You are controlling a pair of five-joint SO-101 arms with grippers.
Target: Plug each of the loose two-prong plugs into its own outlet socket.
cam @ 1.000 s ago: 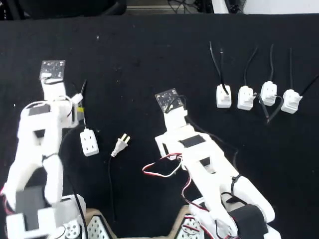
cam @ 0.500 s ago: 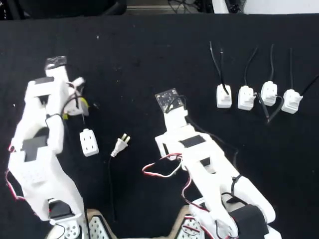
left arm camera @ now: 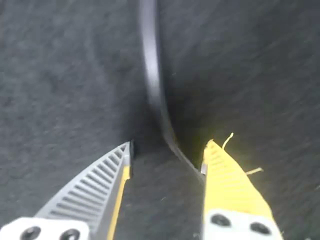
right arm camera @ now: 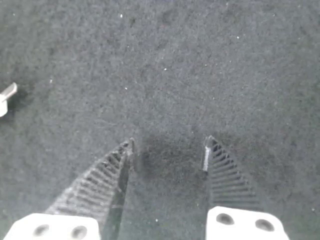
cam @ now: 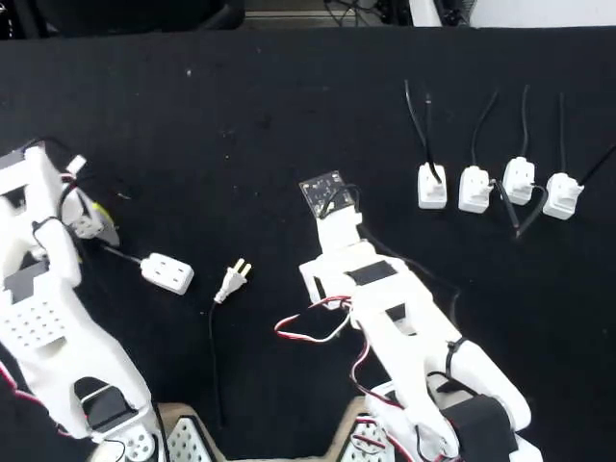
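Toward the bench's point(cam: 269, 96) near left corner lies the free socket point(cam: 166, 273), its long axis running roughly left to right. Its cord point(cam: 120, 256) leaves the left end and leads to the left gripper point(left arm camera: 168, 146). That gripper's jaws stand apart with the cord passing between them, close against the yellow finger point(left arm camera: 225, 180); as far as I can see, nothing is clamped.

The plug point(cam: 229, 281) lies just right of the socket, apart from it, between the two arms. Its long axis is diagonal: the prongs point(cam: 242, 267) point toward the far right, away from the socket, and its lead point(cam: 211, 337) trails toward the near edge. I judge it needs about half a turn before the prongs face the socket.

The right gripper point(right arm camera: 167, 147) hangs open over bare cloth, nearer the bench's middle, so the plug lies to its near left. It looks the closer of the two to the plug, and the left is better placed to steady the socket.

Along the far right, a row of sockets point(cam: 474, 190) looks already mated.
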